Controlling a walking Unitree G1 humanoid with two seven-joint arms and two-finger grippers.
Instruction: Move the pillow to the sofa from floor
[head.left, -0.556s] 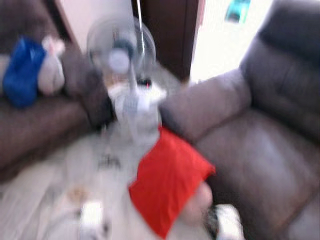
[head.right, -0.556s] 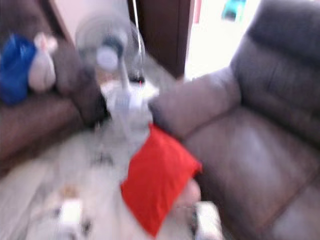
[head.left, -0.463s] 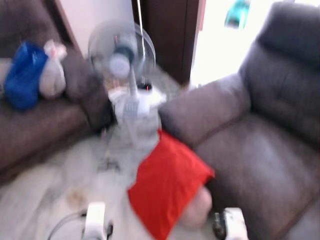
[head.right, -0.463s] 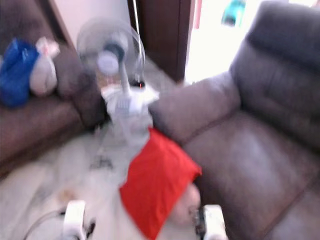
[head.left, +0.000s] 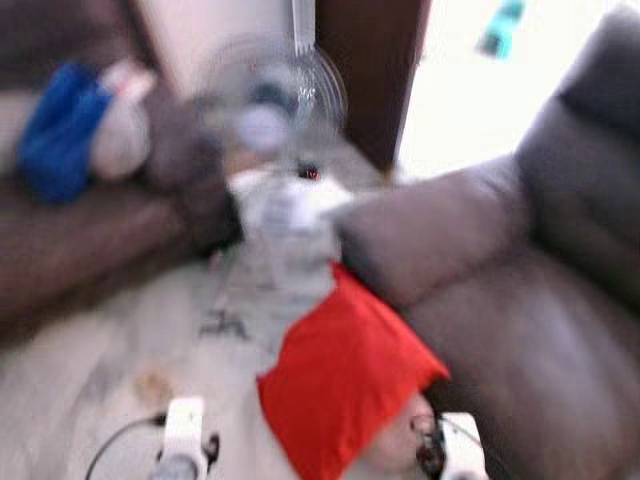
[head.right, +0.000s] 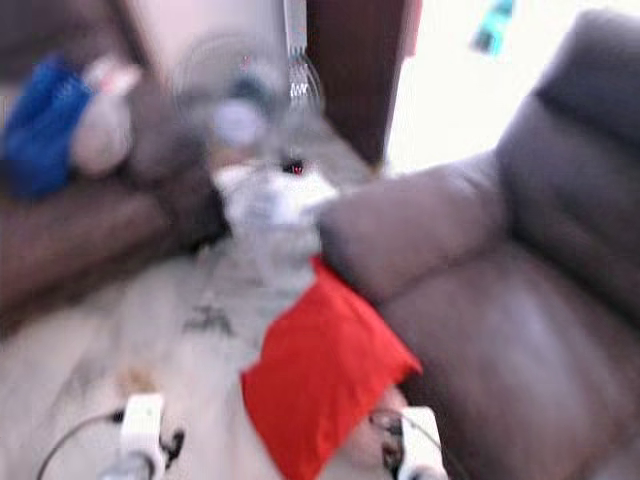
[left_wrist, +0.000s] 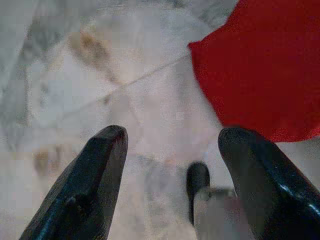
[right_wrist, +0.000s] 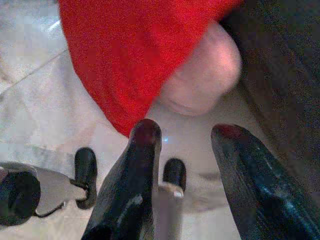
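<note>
Pillow (right_wrist: 135, 55): red, on the floor (left_wrist: 100, 100) just ahead of my right gripper (right_wrist: 192, 150), leaning on the sofa (head.right: 500, 300).
Grippers: right released; left gripper (left_wrist: 170, 150) released, pillow beside it.
Handling: I judge it soft, light; pinch the near corner.
</note>
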